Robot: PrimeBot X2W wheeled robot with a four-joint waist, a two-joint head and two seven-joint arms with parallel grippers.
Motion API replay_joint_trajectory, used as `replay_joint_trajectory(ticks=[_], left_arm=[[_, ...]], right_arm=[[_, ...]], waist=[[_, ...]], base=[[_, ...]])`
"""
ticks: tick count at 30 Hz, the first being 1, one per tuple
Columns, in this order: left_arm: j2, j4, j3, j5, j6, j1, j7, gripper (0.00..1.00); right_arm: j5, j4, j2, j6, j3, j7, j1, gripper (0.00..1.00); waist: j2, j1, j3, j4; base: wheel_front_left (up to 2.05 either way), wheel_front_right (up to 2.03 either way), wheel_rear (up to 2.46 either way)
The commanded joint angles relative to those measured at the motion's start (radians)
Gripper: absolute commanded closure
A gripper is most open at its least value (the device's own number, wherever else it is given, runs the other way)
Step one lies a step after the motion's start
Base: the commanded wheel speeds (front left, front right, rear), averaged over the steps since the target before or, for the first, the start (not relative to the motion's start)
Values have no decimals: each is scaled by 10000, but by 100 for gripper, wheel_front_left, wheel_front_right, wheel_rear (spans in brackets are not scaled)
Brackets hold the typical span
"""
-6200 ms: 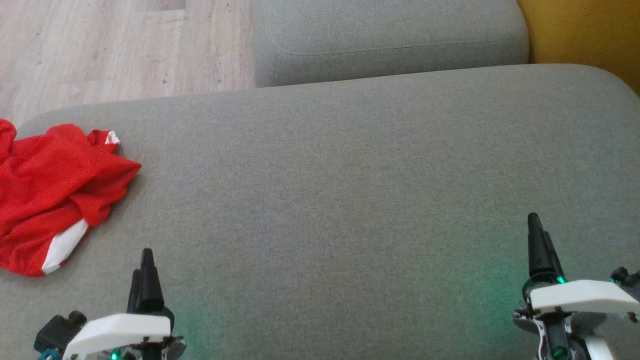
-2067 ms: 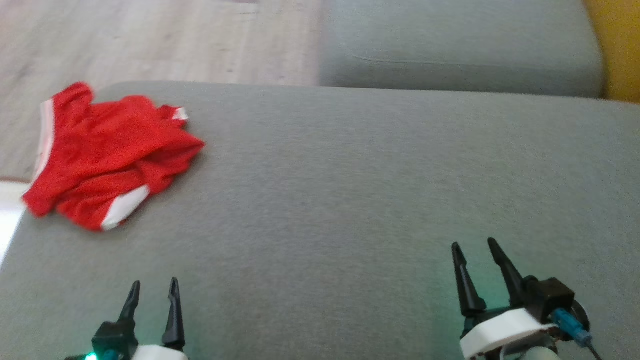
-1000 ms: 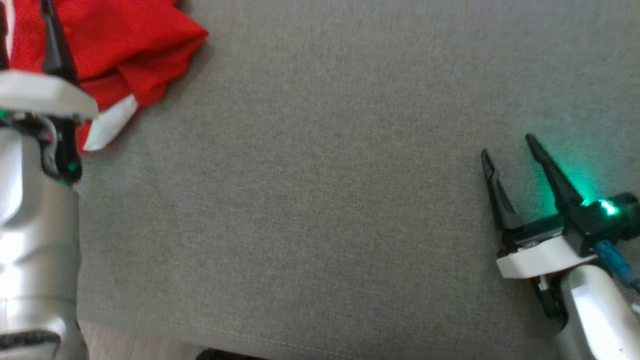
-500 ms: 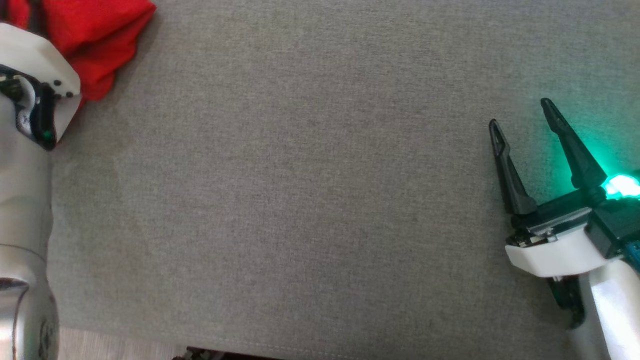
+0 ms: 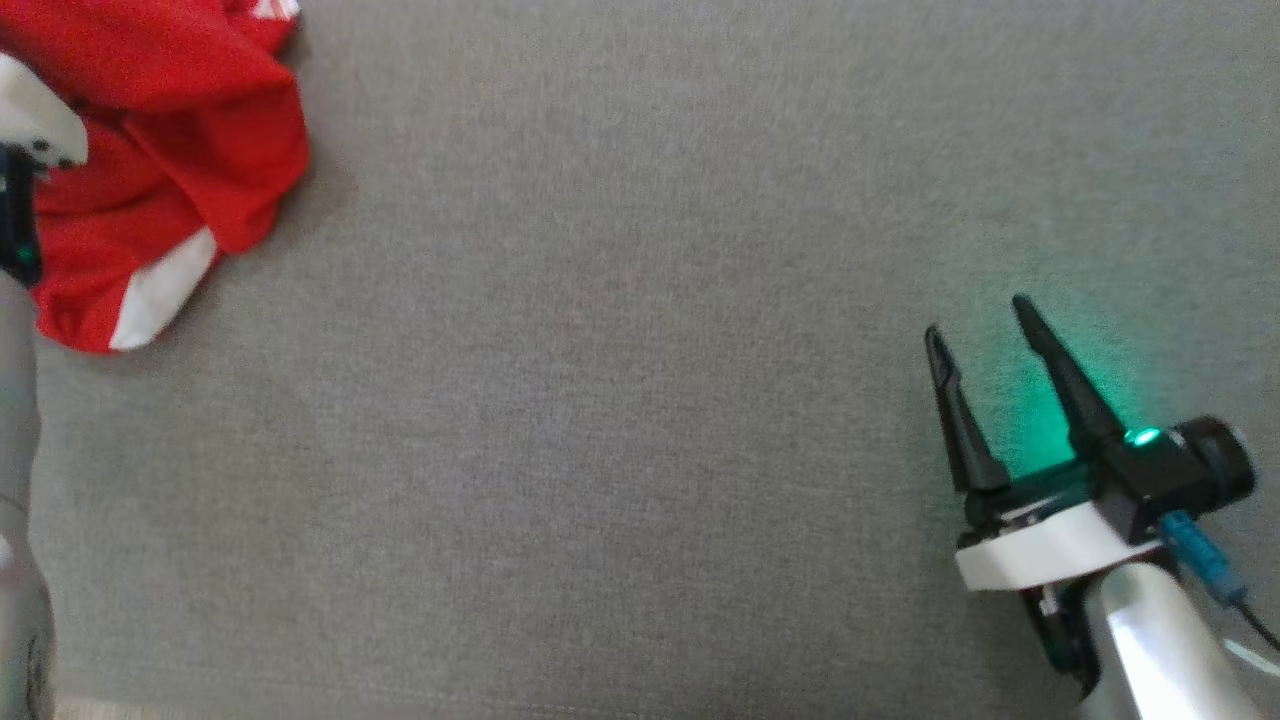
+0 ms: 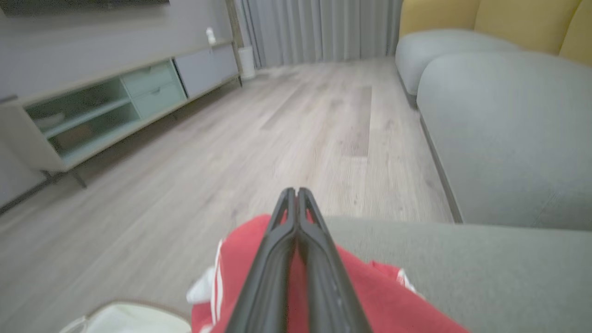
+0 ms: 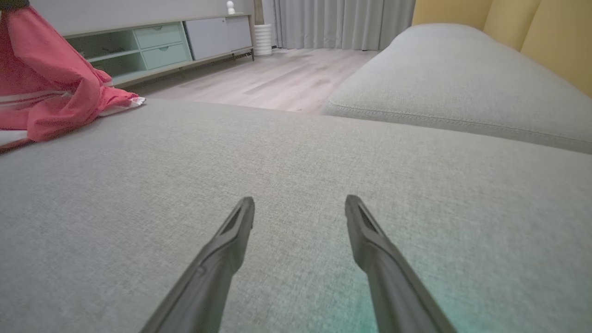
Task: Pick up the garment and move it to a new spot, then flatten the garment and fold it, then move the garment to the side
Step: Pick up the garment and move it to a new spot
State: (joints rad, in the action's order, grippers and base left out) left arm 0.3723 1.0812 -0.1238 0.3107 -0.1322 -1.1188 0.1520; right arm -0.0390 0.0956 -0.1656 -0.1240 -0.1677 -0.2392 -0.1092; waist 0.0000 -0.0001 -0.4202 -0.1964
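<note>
The red garment [image 5: 170,120] with white trim is bunched at the left end of the grey sofa cushion [image 5: 640,400]. My left arm [image 5: 30,130] reaches over it from the left edge. In the left wrist view my left gripper [image 6: 296,192] is shut, with the garment's red cloth [image 6: 370,296] pinched low between its fingers. In the right wrist view the garment [image 7: 51,88] hangs up toward the top left corner and drapes onto the cushion. My right gripper [image 5: 978,320] hovers open and holds nothing over bare cushion [image 7: 296,152] at the lower right.
A second grey cushion [image 7: 453,78] lies beyond, with a yellow backrest [image 7: 532,27] behind it. Wooden floor [image 6: 277,129] and a low pale cabinet [image 6: 92,115] lie past the sofa's left end. A white object [image 6: 125,319] sits below the garment's edge.
The head camera has tilted down and shifted. My left arm reached onto the garment and shut on it, and the cloth now hangs raised. The right gripper opened earlier and stays open.
</note>
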Motion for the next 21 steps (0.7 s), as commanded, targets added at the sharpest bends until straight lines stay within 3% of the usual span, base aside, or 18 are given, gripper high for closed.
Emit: replay_joint_trajectory(ticks=[1,5,10,15,21], left_arm=[[675,-560,2,156,20,-401,82,100],[620,-1969,-842,699,18,-265,-306,100],[966,-5732,-2290,2549,17,829,-1811,100],[1283,-9488,-2565,4384,49,2171,-3396,100],[867,-12791,-3166,5337,695,3657,-4632,100]], right_arm=[[-108,-123,105,-67,-291,-131,191,0],[-269,353,320,-67,-373,-204,328,0],[-459,476,568,-67,-482,-222,479,0],[-563,338,768,-67,-622,-223,358,0],[-712,197,997,-67,-817,-224,14,0]], waist=[[0,1,784,130],[0,1,1568,187],[0,1,2521,612],[0,1,2740,1367],[0,1,2402,2614]], base=[[0,0,0],[0,0,0],[0,0,0],[0,0,0],[0,0,0]])
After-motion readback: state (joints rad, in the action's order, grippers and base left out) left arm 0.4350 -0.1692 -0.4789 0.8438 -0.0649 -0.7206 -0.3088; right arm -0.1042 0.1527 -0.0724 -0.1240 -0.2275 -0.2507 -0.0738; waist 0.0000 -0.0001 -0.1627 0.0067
